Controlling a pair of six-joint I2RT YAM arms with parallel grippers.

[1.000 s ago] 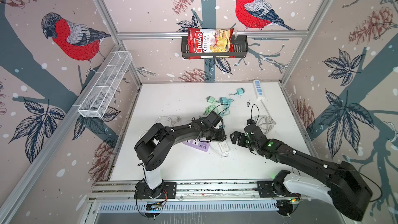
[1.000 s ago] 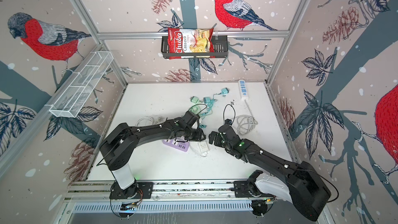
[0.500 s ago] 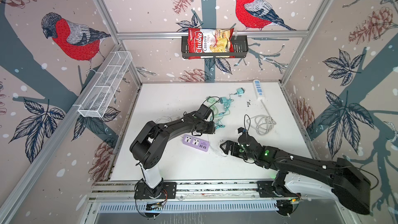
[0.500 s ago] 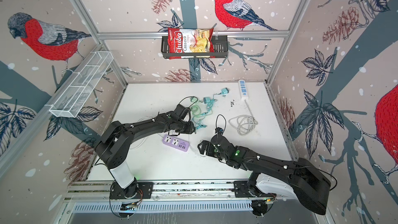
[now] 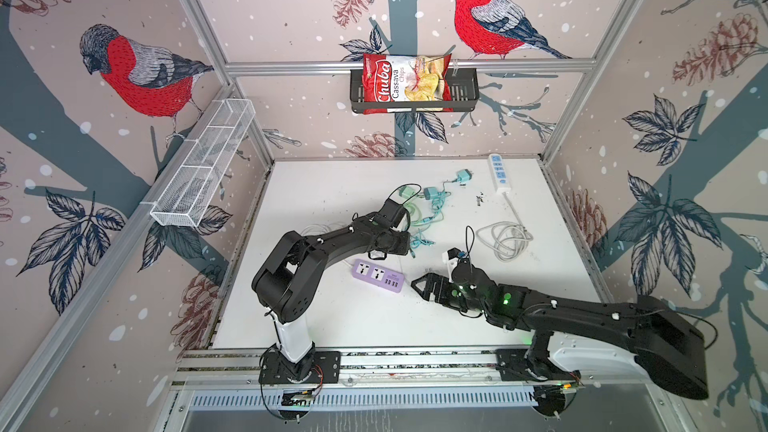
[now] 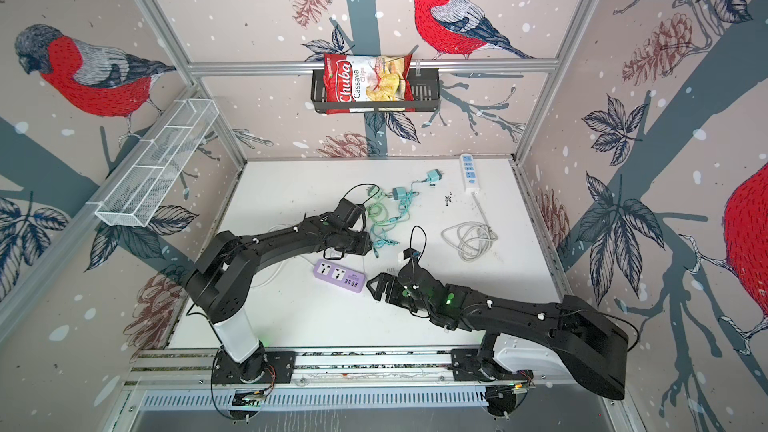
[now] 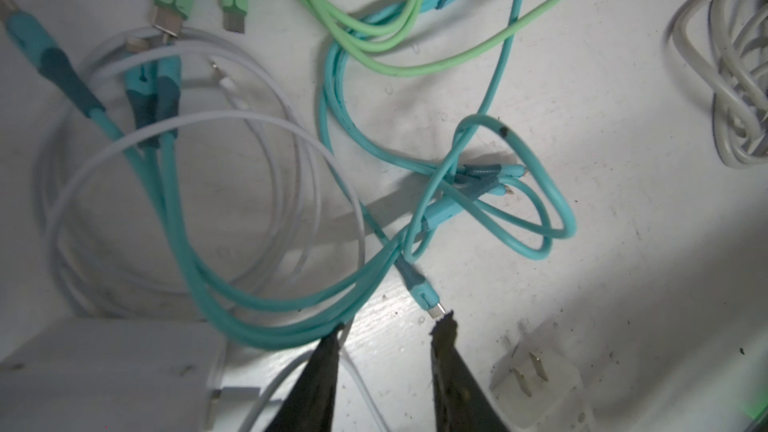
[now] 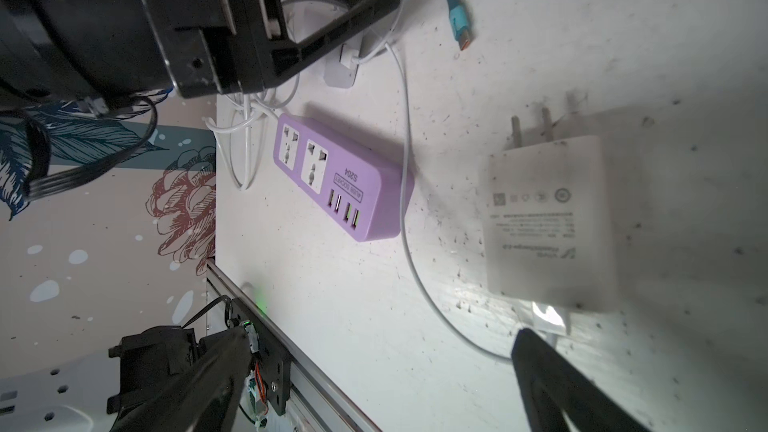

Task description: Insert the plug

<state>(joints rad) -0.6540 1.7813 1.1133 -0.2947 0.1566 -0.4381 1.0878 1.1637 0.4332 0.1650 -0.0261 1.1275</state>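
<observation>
The white wire-mesh basket [image 5: 203, 168] hangs on the left wall above the white tabletop [image 5: 332, 326]. The left gripper [image 7: 390, 330] sits over a tangle of teal charging cables [image 7: 444, 211] and pale green cables [image 7: 395, 72]. Its jaws stand partly apart with nothing clamped, and one fingertip [image 7: 444, 328] is just at a small teal connector [image 7: 424, 290]. Loops of thin white cable [image 7: 249, 117] lie under the teal strands.

Nearer the front, the purple rectangular power strip [image 5: 378, 276] lies flat, sockets up; in the right wrist view a white cable crosses its end. Just beside it, the right gripper [image 5: 419, 286] is spread wide and empty. The white two-pronged plug adapter [image 8: 548, 222] lies flat on the table near the purple strip, ahead of one right finger, its prongs bare and apart from the sockets. Farther right lie a coiled grey cord [image 5: 505, 238] and a white power strip [image 5: 498, 172].
</observation>
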